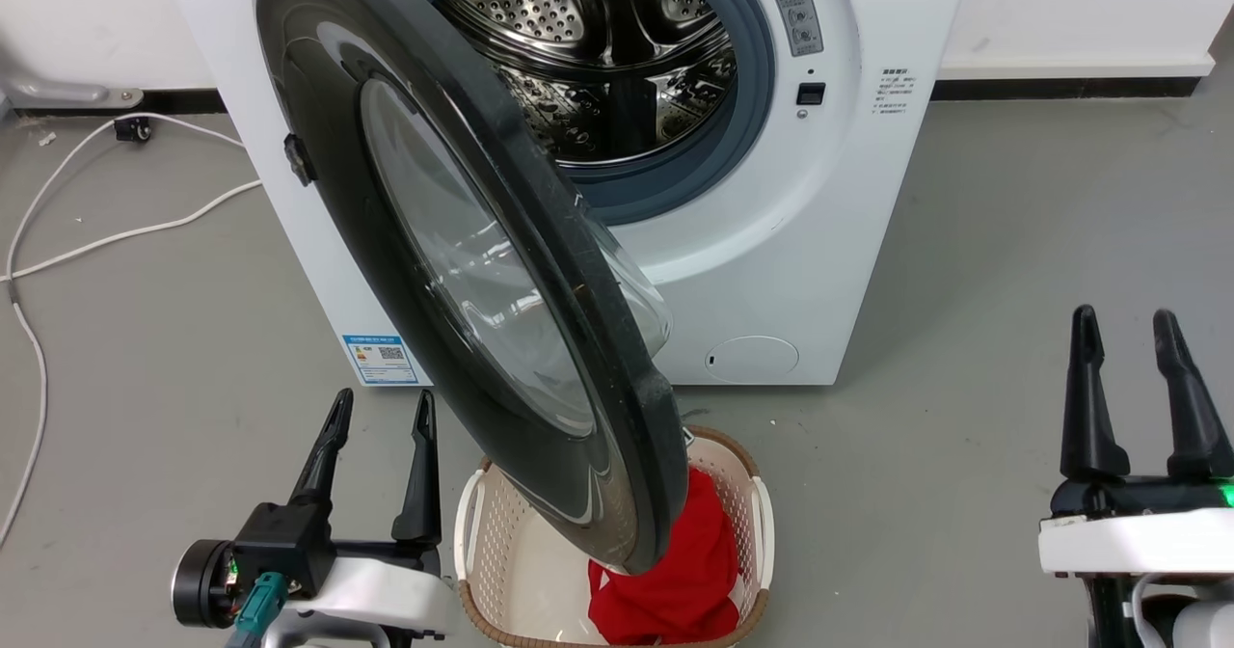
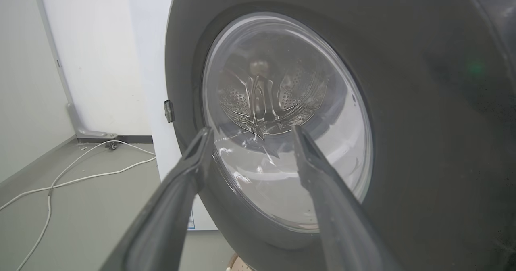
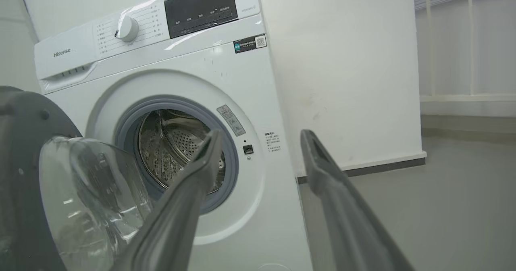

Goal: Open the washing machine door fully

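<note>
red cloth (image 1: 675, 590) half hidden behind washing machine door (image 1: 463, 272), washing machine (image 1: 771, 243) top cropped, label (image 1: 379, 359) print unreadable

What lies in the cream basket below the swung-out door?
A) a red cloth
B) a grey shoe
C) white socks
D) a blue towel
A: in the head view a red cloth lies in the basket, partly behind the lower edge of the washing machine door.
</note>
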Robot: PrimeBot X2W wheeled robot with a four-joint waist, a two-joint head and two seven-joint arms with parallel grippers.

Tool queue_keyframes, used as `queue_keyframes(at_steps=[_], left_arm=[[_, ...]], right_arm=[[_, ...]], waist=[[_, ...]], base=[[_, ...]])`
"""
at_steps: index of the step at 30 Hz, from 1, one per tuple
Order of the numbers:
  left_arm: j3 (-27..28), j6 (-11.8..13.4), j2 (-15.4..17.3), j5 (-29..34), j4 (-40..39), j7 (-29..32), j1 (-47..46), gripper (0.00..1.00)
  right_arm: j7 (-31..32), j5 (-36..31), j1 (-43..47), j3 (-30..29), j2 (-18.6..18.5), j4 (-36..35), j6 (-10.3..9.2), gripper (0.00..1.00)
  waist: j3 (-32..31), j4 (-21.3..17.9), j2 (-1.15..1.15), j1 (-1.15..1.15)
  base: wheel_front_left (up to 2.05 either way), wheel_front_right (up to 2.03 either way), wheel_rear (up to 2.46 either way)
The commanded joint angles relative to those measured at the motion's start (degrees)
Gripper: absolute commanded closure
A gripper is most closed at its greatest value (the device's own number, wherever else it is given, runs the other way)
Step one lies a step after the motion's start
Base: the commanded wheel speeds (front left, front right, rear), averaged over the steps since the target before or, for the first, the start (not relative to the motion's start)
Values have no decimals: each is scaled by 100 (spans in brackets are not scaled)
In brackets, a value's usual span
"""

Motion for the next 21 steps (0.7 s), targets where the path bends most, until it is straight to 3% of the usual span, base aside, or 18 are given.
queue_keyframes(at_steps=[1,4,8,21], left_arm=[[10,15,-4,20,-27,-28,13,0],[17,11,-5,36,-47,-29,-4,0],[37,4,-5,60,-67,-28,-1,0],[36,-9,-5,103,-96,-28,-9,0]], right_arm=[[66,-395,99,-13,50,-178,-2,0],[176,-1172,195,1,90,-495,-3,0],[271,-1675,414,46,120,-698,-3,0],[144,-1418,620,229,126,63,-3,0]], waist=[[4,1,0,0],[13,4,0,0],[11,-4,0,0],[34,-64,0,0]], base=[[0,0,0],[0,0,0],[0,0,0],[0,0,0]])
